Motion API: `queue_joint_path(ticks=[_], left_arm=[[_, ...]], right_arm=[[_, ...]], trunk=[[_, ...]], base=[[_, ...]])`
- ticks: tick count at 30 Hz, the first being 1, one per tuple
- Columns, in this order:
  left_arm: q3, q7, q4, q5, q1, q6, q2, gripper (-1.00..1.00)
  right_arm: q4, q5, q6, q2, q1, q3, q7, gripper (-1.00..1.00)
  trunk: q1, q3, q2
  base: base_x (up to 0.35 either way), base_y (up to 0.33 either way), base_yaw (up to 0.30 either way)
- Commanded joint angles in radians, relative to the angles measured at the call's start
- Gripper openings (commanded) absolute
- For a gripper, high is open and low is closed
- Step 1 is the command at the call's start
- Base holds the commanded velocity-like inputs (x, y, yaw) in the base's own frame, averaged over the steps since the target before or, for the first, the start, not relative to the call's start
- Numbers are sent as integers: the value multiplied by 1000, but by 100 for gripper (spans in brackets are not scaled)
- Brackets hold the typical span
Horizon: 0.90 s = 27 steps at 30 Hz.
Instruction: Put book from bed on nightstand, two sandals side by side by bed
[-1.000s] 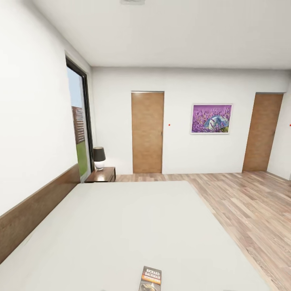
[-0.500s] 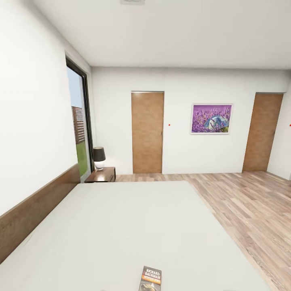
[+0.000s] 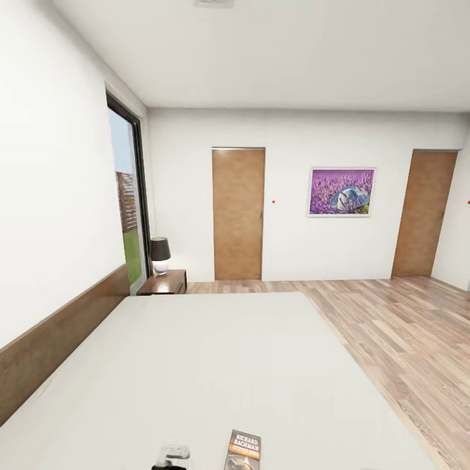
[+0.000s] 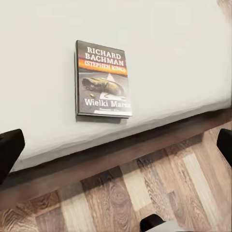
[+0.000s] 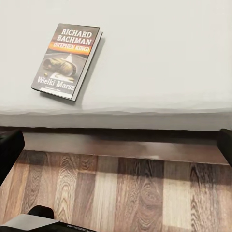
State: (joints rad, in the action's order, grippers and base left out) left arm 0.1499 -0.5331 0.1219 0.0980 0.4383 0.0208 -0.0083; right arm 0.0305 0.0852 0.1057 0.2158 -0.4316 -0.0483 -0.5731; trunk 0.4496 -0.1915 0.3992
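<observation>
Book step in hand. The book [image 4: 103, 79] lies flat on the bed [image 3: 215, 365] near its near edge. Left gripper [image 4: 116, 145] and right gripper [image 5: 116, 145] both spread wide, empty. Next, I judge: reach left gripper out over the bed, past the book.

The left gripper [image 3: 171, 457] has a pale grey, translucent-looking piece mounted on its wrist. Its fingers [image 4: 9, 150] are blunt, matte black; the right gripper's fingers [image 5: 8, 152] match.

Bed [image 3: 215, 365]: pale mattress, dark wood frame; book [image 3: 243, 450] flat near its edge. Floor [image 3: 391, 326]: wood planks.
</observation>
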Motion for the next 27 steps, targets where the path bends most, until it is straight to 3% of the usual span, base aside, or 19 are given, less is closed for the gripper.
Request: queue_joint_path(ticks=[1,2,7,9,10,16,21,22,27], left_arm=[[6,-4,39,9,10,-43,-2,100],[5,-5,130,5,25,-141,-7,100],[3,-6,407,1,45,-392,-35,100],[3,-6,517,0,49,-479,-53,100],[2,-6,620,0,53,-553,-75,100],[0,8,868,-1,83,-732,-136,100],[-2,51,925,-3,166,-806,-163,100],[-3,73,932,-4,205,-821,-166,100],[-5,136,897,-27,285,-840,-166,100]], right_arm=[[3,6,2,0,-1,-4,-5,100],[3,6,2,0,-1,-4,-5,100],[3,6,2,0,-1,-4,-5,100],[3,6,2,0,-1,-4,-5,100],[3,6,2,0,-1,-4,-5,100],[3,5,2,-1,-1,-4,-5,100],[3,5,2,0,-1,-4,-5,100],[3,5,2,0,-1,-4,-5,100],[3,5,2,0,-1,-4,-5,100]], trunk=[[0,1,1],[0,1,1],[0,1,1],[0,1,1],[0,1,1],[0,1,1],[0,1,1],[0,1,1],[0,1,1]], base=[[0,0,0],[0,0,0],[0,0,0],[0,0,0],[0,0,0],[0,0,0],[0,0,0],[0,0,0],[11,0,0]])
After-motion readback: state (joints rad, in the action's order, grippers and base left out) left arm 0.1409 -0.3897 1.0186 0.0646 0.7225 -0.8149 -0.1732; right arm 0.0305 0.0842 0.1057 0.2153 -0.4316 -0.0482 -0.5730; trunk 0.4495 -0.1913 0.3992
